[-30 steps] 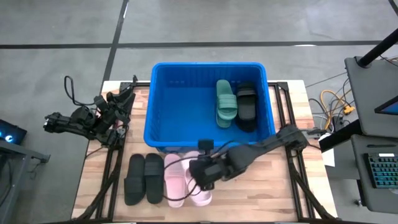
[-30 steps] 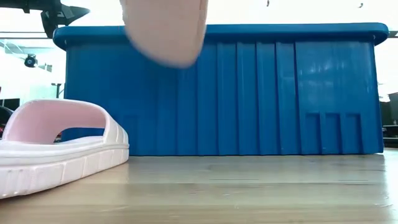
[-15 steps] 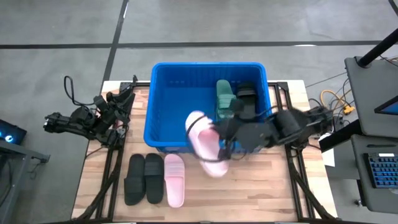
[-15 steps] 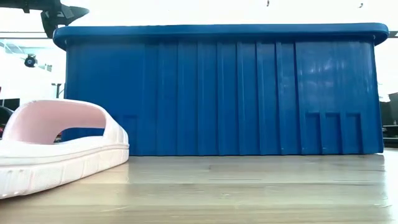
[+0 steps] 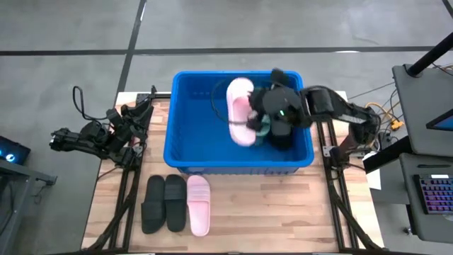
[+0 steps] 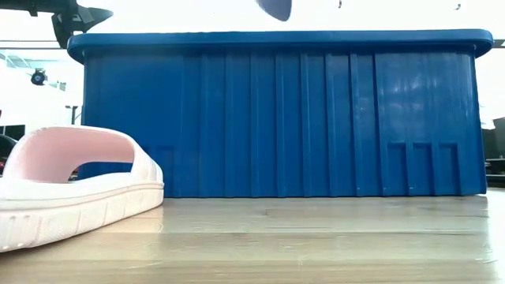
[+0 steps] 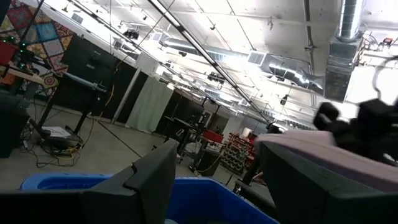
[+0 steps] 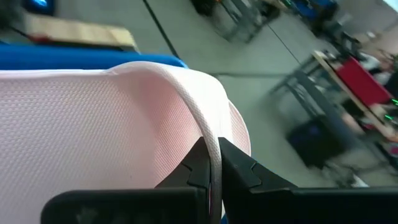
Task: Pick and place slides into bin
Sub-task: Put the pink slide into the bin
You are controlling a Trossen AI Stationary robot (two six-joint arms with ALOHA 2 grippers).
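High view: right gripper point(image 5: 256, 122) above the inside of the bin point(image 5: 185, 106), clamped tight on the strap edge of a pale pink slide point(image 5: 239, 110), held in the air over the bin's middle. Just beside it, toward the bin's right wall, a dark green slide point(image 5: 263, 129) and a black slide point(image 5: 282, 136), both lying in the bin and mostly covered by the arm. On the wooden table point(image 5: 283, 212) in front of the bin, three more slides side by side: a black pair point(image 5: 164, 203) and, touching it on the right, the second pale pink slide point(image 5: 198, 205). Left gripper point(image 5: 134, 113) waiting at the table's left edge, near the bin's left wall, with fingers spread wide and nothing between them. Low view: blue ribbed wall of the bin across the whole width, the pink slide on the table close at the left, and a small dark tip just above the bin's rim, not possible to tell what. Right wrist view: dark fingers point(image 8: 202, 165) pinched together on the thin pink strap edge, the textured pink surface filling most of the view, blue rim behind. Left wrist view: two fingers point(image 7: 149, 180) well apart, blue bin rim between them, the held pink slide and the right arm farther off.
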